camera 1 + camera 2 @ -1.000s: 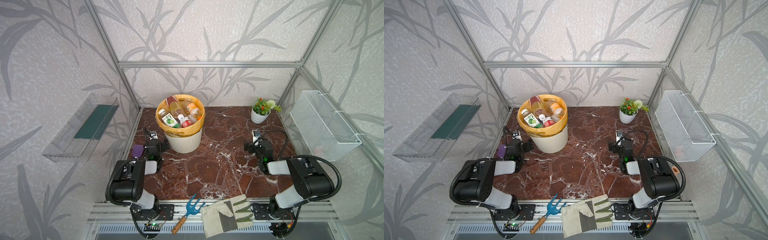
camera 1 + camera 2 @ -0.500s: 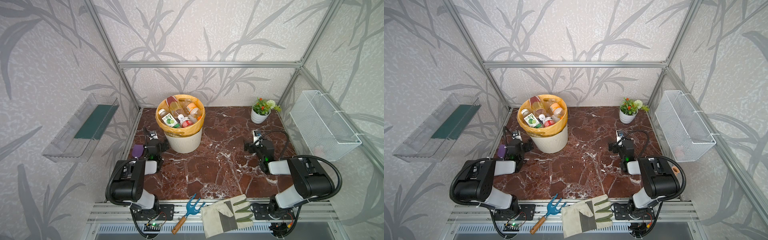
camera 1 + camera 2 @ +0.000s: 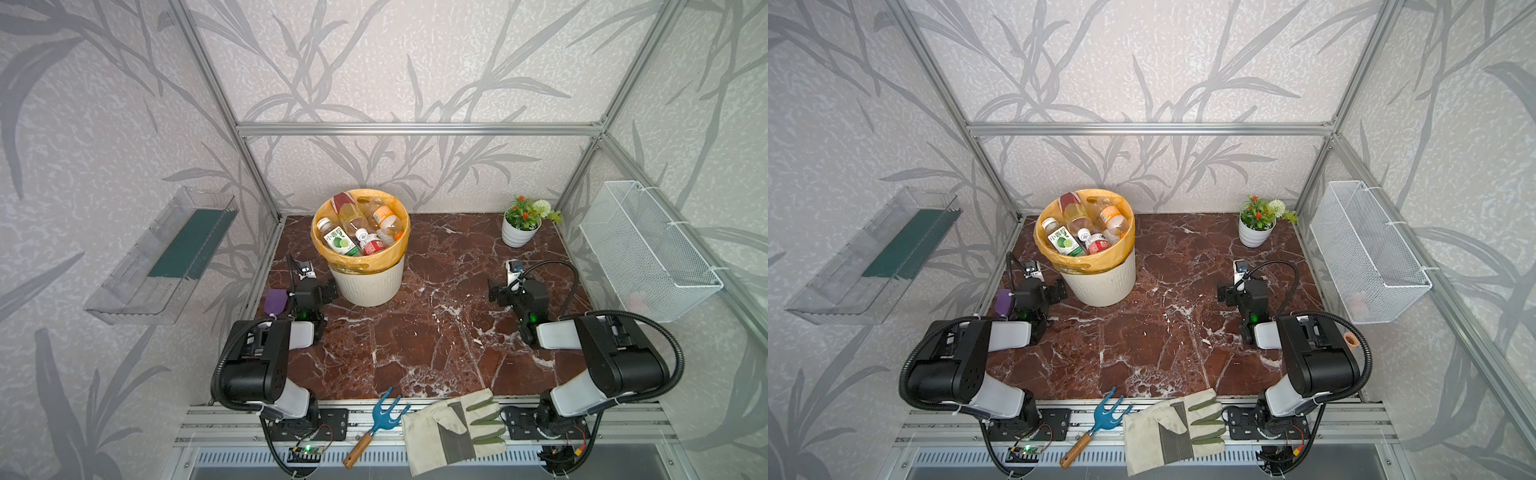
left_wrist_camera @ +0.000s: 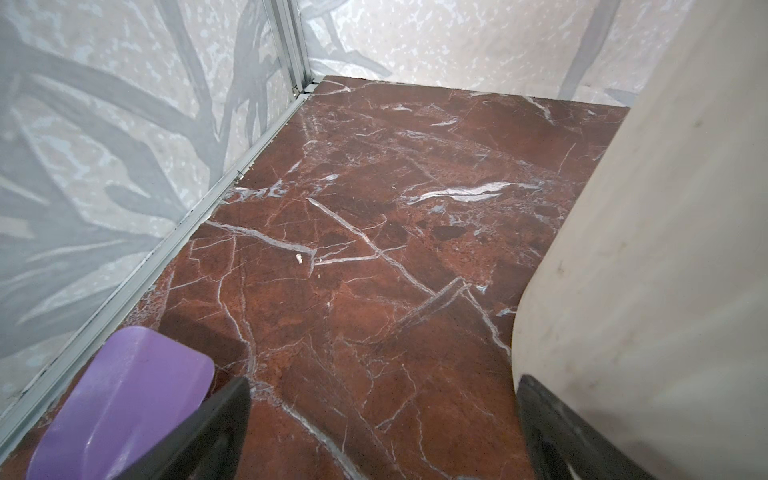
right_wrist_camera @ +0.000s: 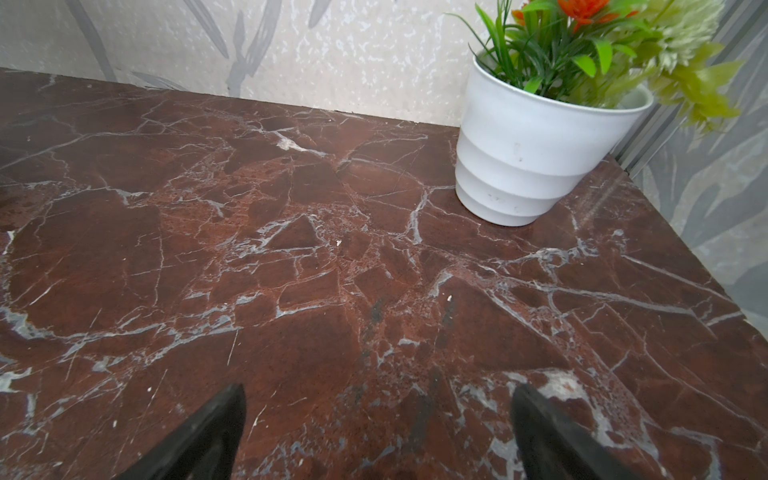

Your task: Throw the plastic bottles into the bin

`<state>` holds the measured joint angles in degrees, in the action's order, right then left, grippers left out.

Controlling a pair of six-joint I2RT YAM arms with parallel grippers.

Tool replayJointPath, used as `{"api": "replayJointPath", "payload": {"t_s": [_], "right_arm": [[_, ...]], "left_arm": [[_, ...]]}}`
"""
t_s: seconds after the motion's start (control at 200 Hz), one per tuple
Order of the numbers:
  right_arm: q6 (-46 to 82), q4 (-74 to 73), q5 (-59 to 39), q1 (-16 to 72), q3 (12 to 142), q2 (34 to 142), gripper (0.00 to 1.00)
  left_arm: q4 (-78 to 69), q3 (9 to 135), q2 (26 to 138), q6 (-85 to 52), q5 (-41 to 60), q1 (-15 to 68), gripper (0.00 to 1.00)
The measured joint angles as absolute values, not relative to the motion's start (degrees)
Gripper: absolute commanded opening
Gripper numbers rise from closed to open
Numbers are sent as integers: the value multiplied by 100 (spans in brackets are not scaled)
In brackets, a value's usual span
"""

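Bottles [image 3: 338, 243] piled in bin [image 3: 370, 286], lower ones hidden

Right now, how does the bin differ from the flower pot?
The bin is far larger than the flower pot. The bin is cream, lined with an orange bag and holds plastic bottles; the flower pot is white and holds a plant. Both stand upright on the table.

A white flower pot [image 3: 517, 235] is set at the marble tabletop's [image 3: 415, 340] far right corner, a purple scoop [image 3: 276, 301] at its left edge; a blue rake [image 3: 380, 419] and a glove [image 3: 453, 432] are laid beyond its near edge.
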<state>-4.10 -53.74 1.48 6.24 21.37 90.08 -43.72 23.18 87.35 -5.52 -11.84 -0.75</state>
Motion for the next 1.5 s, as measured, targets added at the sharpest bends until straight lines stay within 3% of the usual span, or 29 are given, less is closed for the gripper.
{"api": "replayJointPath", "payload": {"t_s": [1.499], "right_arm": [[-412,-5374,-163,561,2137,9008,99]], "left_arm": [[-4379,2318,8735,-462,-974,-75,99]]}}
